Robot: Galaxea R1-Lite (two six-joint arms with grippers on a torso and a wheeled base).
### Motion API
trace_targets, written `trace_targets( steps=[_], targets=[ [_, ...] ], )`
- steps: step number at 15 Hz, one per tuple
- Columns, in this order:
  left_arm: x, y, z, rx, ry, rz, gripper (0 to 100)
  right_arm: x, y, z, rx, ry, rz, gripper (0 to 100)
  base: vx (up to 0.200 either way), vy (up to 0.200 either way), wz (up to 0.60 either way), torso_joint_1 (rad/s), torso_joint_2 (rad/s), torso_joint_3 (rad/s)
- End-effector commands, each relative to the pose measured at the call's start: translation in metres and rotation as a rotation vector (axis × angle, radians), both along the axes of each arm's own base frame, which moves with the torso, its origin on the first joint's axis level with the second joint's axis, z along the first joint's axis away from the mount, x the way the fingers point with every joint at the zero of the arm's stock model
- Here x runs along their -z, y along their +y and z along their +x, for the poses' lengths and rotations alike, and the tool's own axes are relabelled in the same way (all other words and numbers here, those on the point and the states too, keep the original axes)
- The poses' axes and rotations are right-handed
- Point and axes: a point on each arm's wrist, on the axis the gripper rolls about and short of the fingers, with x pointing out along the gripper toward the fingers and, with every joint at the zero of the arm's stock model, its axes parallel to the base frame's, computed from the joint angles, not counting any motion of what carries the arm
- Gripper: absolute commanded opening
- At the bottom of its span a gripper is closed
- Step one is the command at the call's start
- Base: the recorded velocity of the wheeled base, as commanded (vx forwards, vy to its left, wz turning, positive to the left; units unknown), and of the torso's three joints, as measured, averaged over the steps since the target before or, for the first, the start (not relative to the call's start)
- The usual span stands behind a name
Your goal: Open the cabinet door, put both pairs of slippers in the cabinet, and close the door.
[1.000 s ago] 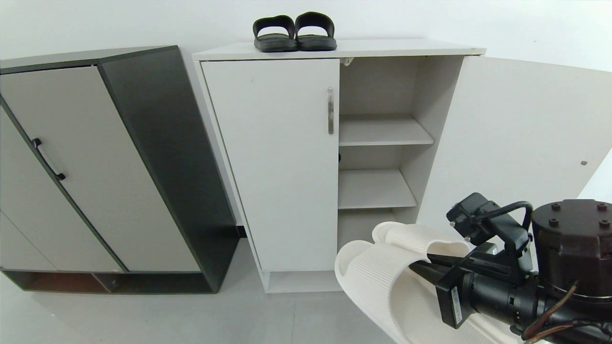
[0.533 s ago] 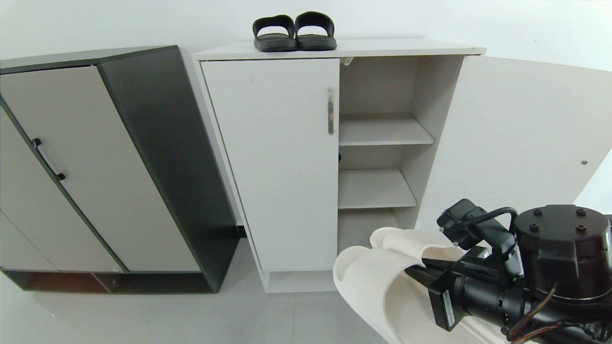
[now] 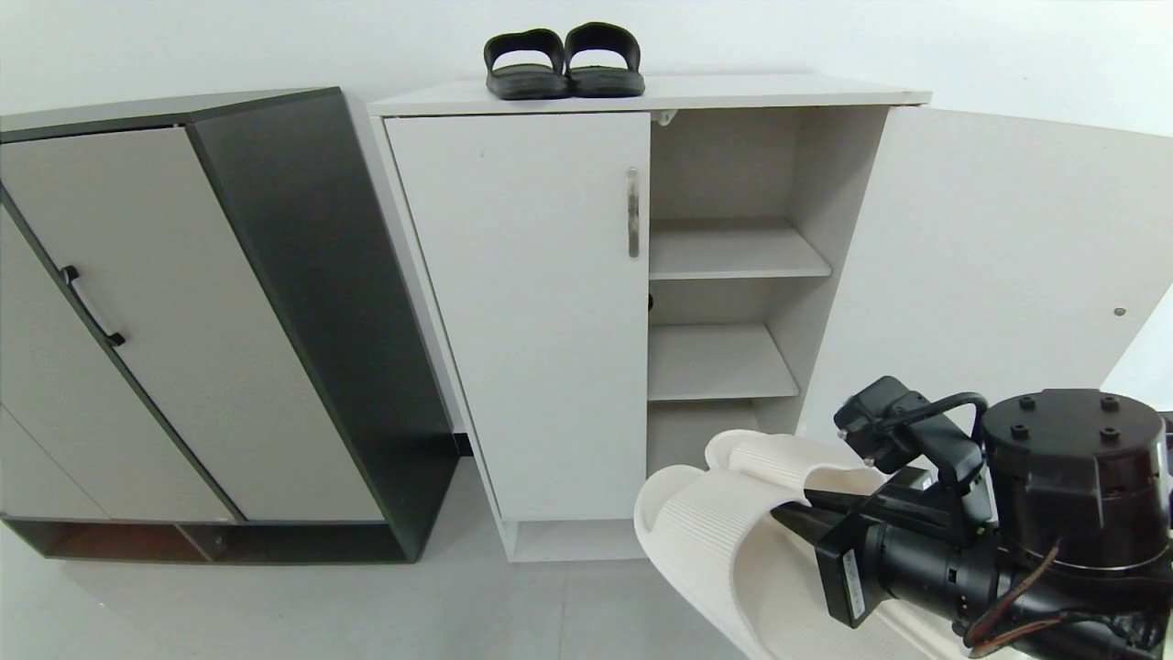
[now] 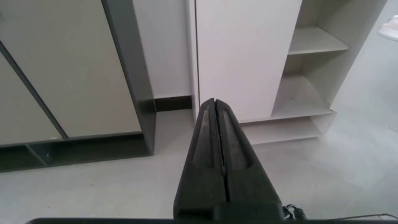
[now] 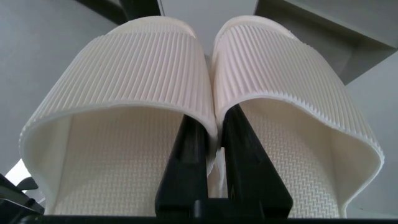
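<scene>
Two pairs, two places: the white pair (image 3: 724, 541) is in the right claw (image 3: 790, 516), and the black pair (image 3: 565, 62) sits well above and ahead of it on the cabinet (image 3: 779, 92) top. The right claw pinches the white pair, one finger (image 5: 186, 168) inside each slipper. The adjoining inner walls are squeezed between them, likely so both slippers travel as one load. The slippers lie side by side, soles down and tilted. Their long axis runs along the claw's own line, heels at the claw and toes pointing away toward the open bay. That heading suits a toes-first slide in. The door (image 3: 999, 257) stands swung wide just beyond the claw on its outer side. A bare shelf (image 3: 719, 362) is ahead and above the toes, and the bottom bay (image 3: 696, 431) is nearest them. The black pair's heels point back toward the robot. The left claw (image 4: 216, 143) is pressed together on nothing, with the shut door (image 3: 531, 312) ahead of it, probably parked out of the way.
</scene>
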Motion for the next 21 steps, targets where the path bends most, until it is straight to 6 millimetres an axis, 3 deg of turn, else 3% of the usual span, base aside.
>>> trace_targets(
  steps=[1, 9, 16, 21],
  targets=[
    [0.000, 0.000, 0.000, 0.000, 0.002, 0.000, 0, 0.005, 0.003, 0.003, 0.000, 0.014, -0.016, 0, 0.000, 0.000, 0.00, 0.000, 0.00, 0.000],
    [0.000, 0.000, 0.000, 0.000, 0.002, 0.000, 0, 0.011, 0.034, 0.031, 0.127, 0.002, 0.078, 0, 0.000, 0.000, 0.00, 0.000, 0.00, 0.000],
    [0.000, 0.000, 0.000, 0.000, 0.002, 0.000, 0, 0.026, 0.052, 0.040, 0.243, 0.006, 0.053, 0, 0.000, -0.200, 0.00, 0.004, 0.00, 0.002],
    [0.000, 0.000, 0.000, 0.002, 0.002, 0.000, 0, 0.039, 0.078, 0.066, 0.408, -0.021, 0.061, 0, 0.000, -0.080, 0.00, 0.002, 0.00, 0.003]
  ],
)
